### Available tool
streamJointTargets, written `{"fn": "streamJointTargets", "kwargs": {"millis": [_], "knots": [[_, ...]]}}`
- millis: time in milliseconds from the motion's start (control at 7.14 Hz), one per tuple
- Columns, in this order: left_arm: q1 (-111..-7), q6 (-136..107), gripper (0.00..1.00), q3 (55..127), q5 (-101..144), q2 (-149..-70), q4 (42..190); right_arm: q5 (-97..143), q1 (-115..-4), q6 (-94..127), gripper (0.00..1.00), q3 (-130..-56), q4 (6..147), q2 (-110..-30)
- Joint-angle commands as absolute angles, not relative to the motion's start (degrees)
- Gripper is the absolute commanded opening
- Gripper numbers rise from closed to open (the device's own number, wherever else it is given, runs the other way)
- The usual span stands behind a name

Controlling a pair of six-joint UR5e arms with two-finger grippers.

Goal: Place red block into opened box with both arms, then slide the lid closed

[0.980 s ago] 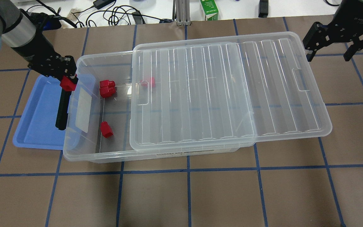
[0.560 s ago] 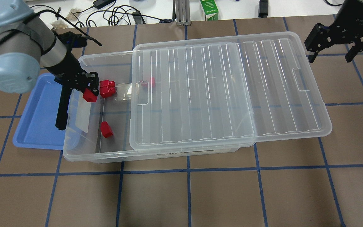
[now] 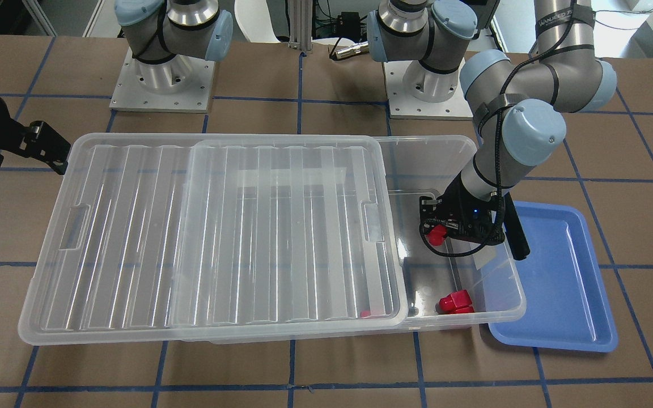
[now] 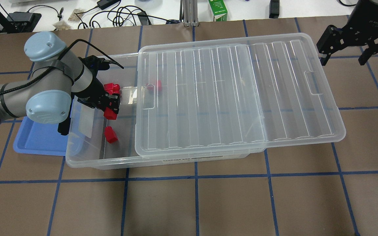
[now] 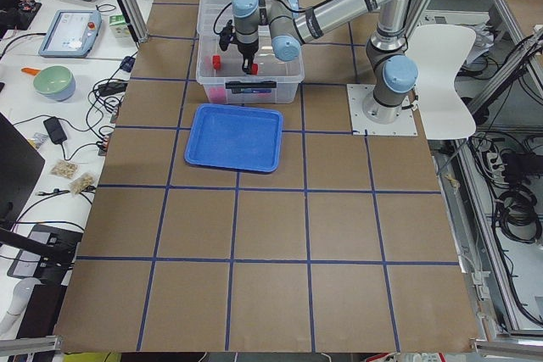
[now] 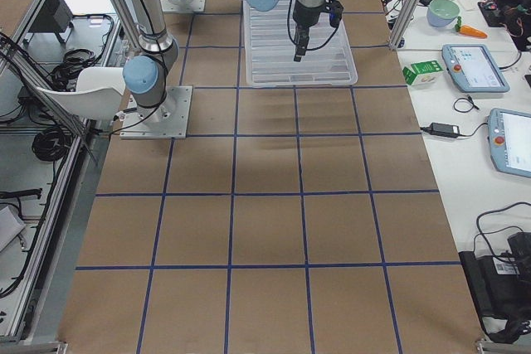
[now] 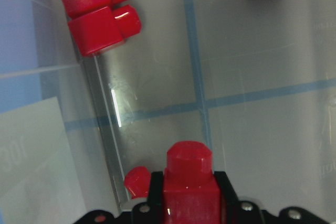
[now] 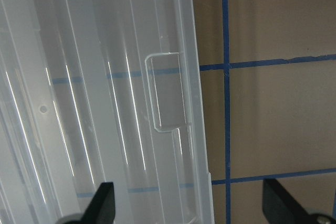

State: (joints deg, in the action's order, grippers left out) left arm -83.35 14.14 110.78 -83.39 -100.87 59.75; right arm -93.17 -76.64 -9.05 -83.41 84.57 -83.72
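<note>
My left gripper point(image 4: 110, 105) is shut on a red block point(image 4: 111, 113) and hangs over the uncovered left end of the clear box point(image 4: 77, 156). The left wrist view shows the held block point(image 7: 189, 182) above the box floor. Three other red blocks point(image 7: 94, 17) lie in the open end, and one more point(image 4: 155, 86) sits under the lid. The ribbed clear lid point(image 4: 235, 95) is slid to the right and overhangs the box's right end. My right gripper point(image 4: 343, 59) is open above that end's far corner, with the lid's handle notch point(image 8: 167, 92) below it.
A blue tray point(image 4: 41, 137) lies against the box's left end, and the box's long black latch point(image 4: 63, 126) hangs over it. A green carton point(image 4: 218, 9) and cables point(image 4: 120, 14) lie beyond the table's far edge. The arm bases point(image 3: 162, 79) stand behind the box.
My left arm has carried the red block rightward, from the box's left rim beside the tray to over the open end. The right gripper has barely moved.
</note>
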Motion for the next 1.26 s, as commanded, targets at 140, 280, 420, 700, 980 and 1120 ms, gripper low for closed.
{"fn": "streamJointTargets", "kwargs": {"millis": [140, 280, 420, 700, 980, 1120], "knots": [[-84.1, 12.9, 0.00, 111.4, -83.4, -104.7, 55.7, -93.3, -76.6, -9.1, 1.00, -83.4, 84.6, -83.5], [-84.1, 13.3, 0.00, 111.4, -83.4, -105.4, 55.5, -93.2, -76.6, -9.1, 1.00, -83.4, 84.5, -83.5], [-84.2, 12.7, 0.00, 111.4, -83.4, -106.2, 55.5, -93.3, -76.6, -9.1, 1.00, -83.5, 84.5, -83.6], [-84.2, 11.5, 0.01, 111.4, -83.4, -107.1, 55.3, -93.4, -76.6, -9.1, 1.00, -83.4, 84.6, -83.5], [-84.2, 11.6, 0.56, 111.4, -83.5, -107.5, 55.1, -93.8, -76.3, -9.2, 1.00, -83.4, 85.3, -83.4], [-84.3, 11.6, 0.66, 111.3, -83.4, -107.3, 55.1, -93.6, -75.9, -9.2, 1.00, -83.5, 85.2, -83.4]]}}
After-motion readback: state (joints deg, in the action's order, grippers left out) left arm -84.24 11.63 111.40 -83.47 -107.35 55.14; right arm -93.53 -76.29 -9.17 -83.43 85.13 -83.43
